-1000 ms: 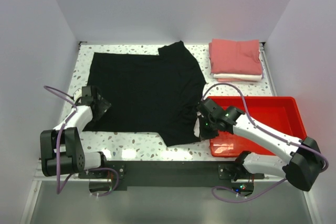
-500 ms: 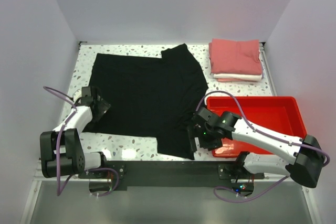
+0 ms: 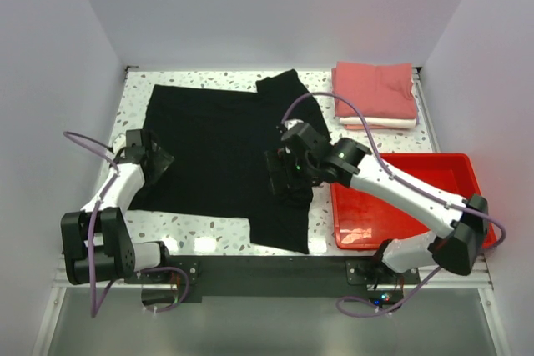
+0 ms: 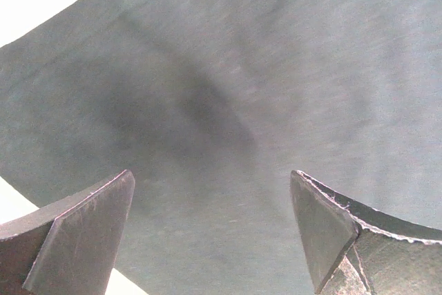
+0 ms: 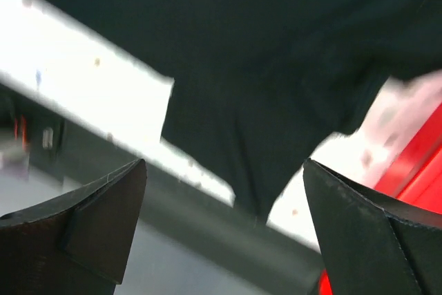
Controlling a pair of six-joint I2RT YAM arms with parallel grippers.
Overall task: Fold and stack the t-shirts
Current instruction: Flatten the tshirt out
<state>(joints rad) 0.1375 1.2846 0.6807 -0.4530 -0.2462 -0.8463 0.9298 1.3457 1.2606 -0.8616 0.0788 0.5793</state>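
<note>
1. Black t-shirt (image 3: 217,143): soft matte cloth, spread flat over the left and middle of the pale speckled table (image 3: 209,235). Its right portion is doubled over and rumpled, and one flap reaches toward the near edge.
2. Salmon-pink t-shirt (image 3: 375,89): folded into a tidy rectangle in the far right corner. It lies on the white t-shirt (image 3: 384,122), of which only a thin edge shows. Both are apart from the black one.
3. Red tray (image 3: 434,174): rigid glossy plastic, rectangular with a raised rim, just beside the black shirt's right edge.
4. Left jaws: at the shirt's left edge, toward its near corner. We see them spread wide in the left wrist view with nothing between them. We cannot tell whether the tips touch the cloth.
5. Right jaws: above the rumpled right portion, spread wide, pinching nothing. The right wrist view is blurred.
6. Only the left wrist view resolves the fine knit and a soft shadowed crease.
7. Only the right wrist view shows the flap's hem from low down, against the bright table, the dark mounting rail (image 5: 173,226) and a sliver of the tray.
8. Only the top view shows the folded stack.
</note>
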